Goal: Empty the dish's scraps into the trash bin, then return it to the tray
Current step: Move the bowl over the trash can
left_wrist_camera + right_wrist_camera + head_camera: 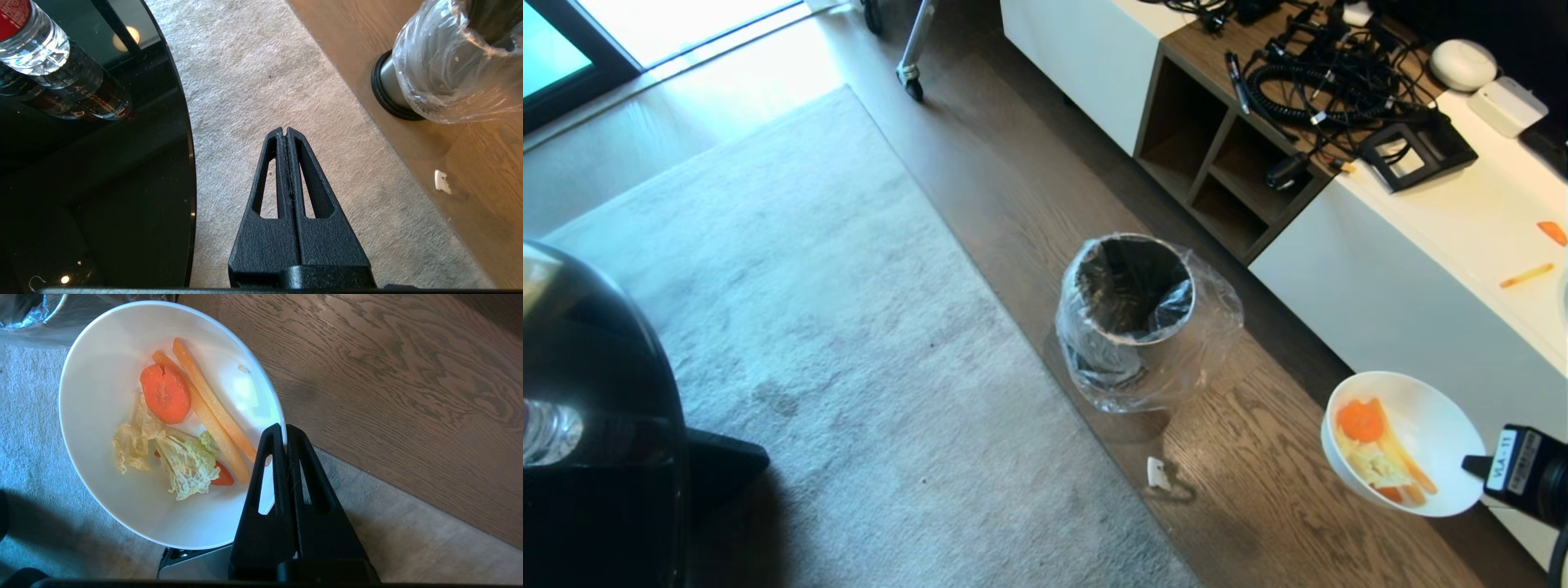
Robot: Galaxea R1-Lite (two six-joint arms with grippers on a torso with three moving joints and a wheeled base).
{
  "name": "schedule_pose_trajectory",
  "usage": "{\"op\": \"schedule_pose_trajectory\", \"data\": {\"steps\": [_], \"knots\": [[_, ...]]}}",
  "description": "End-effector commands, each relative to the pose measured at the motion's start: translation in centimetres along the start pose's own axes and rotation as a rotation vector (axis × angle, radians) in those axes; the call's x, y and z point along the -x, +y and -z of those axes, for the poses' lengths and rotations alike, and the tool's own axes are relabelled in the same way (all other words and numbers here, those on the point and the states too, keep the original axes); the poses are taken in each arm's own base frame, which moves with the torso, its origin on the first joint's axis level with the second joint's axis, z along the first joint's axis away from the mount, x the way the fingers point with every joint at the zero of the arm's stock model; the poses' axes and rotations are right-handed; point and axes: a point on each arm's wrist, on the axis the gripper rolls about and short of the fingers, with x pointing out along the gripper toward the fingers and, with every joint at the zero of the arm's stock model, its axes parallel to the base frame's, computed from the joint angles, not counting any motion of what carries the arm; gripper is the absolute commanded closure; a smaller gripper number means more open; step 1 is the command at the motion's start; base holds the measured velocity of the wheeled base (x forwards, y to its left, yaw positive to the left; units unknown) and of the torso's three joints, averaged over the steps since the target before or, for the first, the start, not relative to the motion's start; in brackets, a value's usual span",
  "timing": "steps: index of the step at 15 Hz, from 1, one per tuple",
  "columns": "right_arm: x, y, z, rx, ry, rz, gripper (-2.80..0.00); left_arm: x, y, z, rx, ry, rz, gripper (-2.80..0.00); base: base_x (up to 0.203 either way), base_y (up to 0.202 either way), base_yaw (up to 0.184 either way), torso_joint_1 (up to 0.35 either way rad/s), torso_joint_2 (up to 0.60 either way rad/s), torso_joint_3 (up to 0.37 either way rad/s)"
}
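The right gripper [284, 430] is clenched on the near rim of the dish [102, 416], which hangs tilted over the floor with the scraps [184, 428] inside. Farther off, well apart from the dish, stands the trash bin [1137, 314]. The left gripper [285, 132] is closed on nothing above the rug.

White dish [102, 416], orange and pale green scraps [184, 428], grey rug [809, 327], brown wood-grain floor [1258, 457].
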Motion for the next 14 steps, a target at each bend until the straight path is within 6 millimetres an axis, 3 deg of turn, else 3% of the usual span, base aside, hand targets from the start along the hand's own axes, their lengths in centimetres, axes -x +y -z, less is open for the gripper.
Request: {"op": "schedule_pose_trajectory", "data": {"steps": [1, 9, 14], "knots": [[-0.1, 0.3, -0.3, -0.011, -0.02, -0.014, 0.0, 0.0, 0.0, 0.0, 0.001, 0.0, 0.0, 0.0, 0.0, 0.0, 0.0, 0.006, 0.0, -0.199], [-0.4, 1.4, -1.4, 0.04, -0.115, -0.084, 0.0, 0.0, 0.0, 0.0, 0.001, -0.001, 0.0, 0.0, 0.0, 0.0, 0.0, 0.0, 0.0, -0.193], [-0.2, 2.5, -3.0, 0.064, -0.155, -0.107, 0.0, 0.0, 0.0, 0.0, 0.001, -0.001, 0.0, 0.0, 0.0, 0.0, 0.0, 0.002, 0.0, -0.03]]}}
